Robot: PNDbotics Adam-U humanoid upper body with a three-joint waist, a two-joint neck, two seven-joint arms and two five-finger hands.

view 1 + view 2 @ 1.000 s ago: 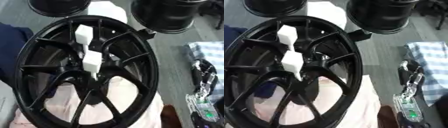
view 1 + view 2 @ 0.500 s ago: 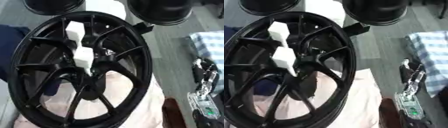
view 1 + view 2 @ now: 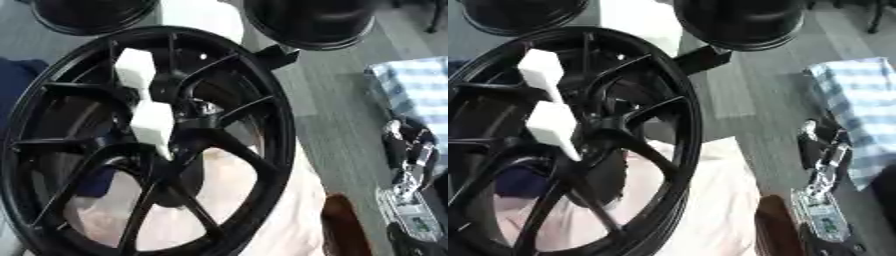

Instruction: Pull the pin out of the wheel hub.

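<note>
A large black spoked wheel hub (image 3: 262,95) stands tilted and fills the left and middle of both views. Two white blocks show among its spokes, one (image 3: 136,70) near the upper rim and one (image 3: 153,125) by the centre. I cannot tell which part is the pin. My right hand (image 3: 820,145) hangs at the right edge, well apart from the wheel, fingers relaxed and pointing up with nothing in them. Its forearm with a green circuit board (image 3: 824,220) runs to the lower right corner. My left hand shows in no view.
Two black round hubs (image 3: 311,22) (image 3: 87,15) stand behind the wheel, with something white (image 3: 197,15) between them. A pale pink cloth (image 3: 289,210) lies under the wheel. A blue checked cloth (image 3: 416,85) is at the right, and a brown object (image 3: 343,227) at the bottom.
The wheel has slid a little to the left in the picture. The wheel and the white blocks are now farther from my right hand.
</note>
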